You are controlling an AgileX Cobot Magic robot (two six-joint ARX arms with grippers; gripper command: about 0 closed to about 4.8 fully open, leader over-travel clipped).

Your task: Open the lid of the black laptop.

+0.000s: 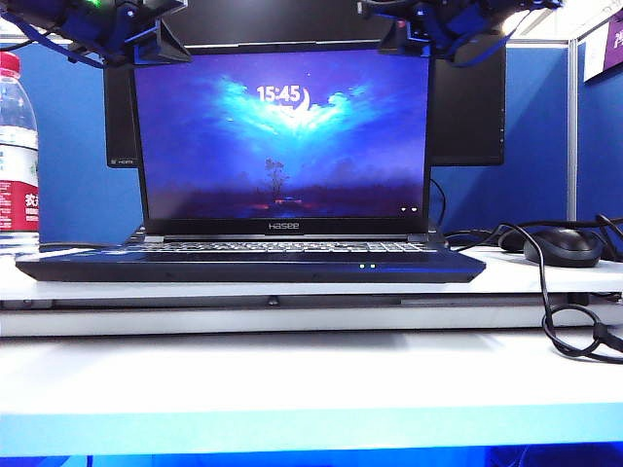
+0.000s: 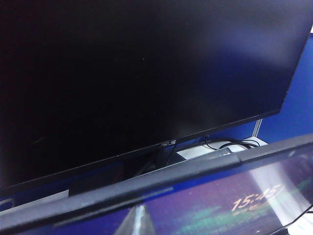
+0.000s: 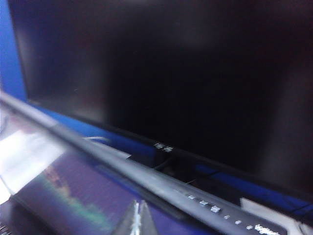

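The black laptop (image 1: 250, 265) was seen on a white bench (image 1: 292, 379), set along the raised rear part of it and roughly centred. The lid (image 1: 282, 136) was raised nearly upright, and its lit screen was turned toward the front edge of the bench; a blue picture and the time 15:45 were displayed, with the word "Hasee" on the lower bezel. Two small lights were lit on the laptop's front edge.

The left gripper (image 1: 161, 44) was held at the lid's top left corner and the right gripper (image 1: 409, 39) at its top right corner, both seen dark against the upper frame of the exterior view. Whether the lid was touched by either could not be told. In the left wrist view a pale pointed fingertip (image 2: 138, 221) was shown over the screen, just below the lid's upper edge (image 2: 161, 178). In the right wrist view two thin fingertips (image 3: 138, 220) were seen pressed close together with only a narrow seam between them, and nothing was pinched by them. The left gripper's fingers were also shut.

A large dark monitor (image 1: 467, 97) was stood behind the lid. A water bottle (image 1: 17, 146) was placed near the left edge of the bench, and a black mouse (image 1: 563, 247) with trailing cables (image 1: 574, 331) near the right edge.
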